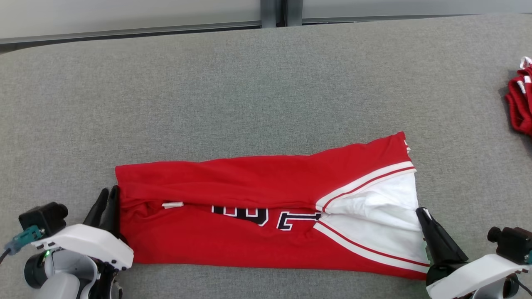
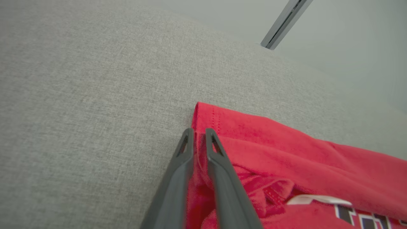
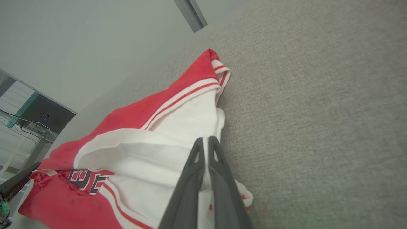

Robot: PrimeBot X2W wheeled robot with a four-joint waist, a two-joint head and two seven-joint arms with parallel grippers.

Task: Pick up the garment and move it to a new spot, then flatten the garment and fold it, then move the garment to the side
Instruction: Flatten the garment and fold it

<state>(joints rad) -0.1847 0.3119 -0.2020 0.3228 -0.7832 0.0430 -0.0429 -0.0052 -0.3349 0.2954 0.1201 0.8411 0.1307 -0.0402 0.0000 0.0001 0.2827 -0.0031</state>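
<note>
The red garment (image 1: 257, 182) was spread across the bench (image 1: 249, 83) toward 6 o'clock. Its hem at 8 o'clock was straddled by the narrowly parted left pincer (image 1: 109, 192), grip uncertain; its white end at 4 o'clock was clamped by the right pincer (image 1: 420, 211).

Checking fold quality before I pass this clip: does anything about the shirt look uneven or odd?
Yes. The shirt is folded unevenly: the far flap stops short, leaving black lettering showing, and the right end splays open, white inside exposed where the right claw pinches it.
</note>
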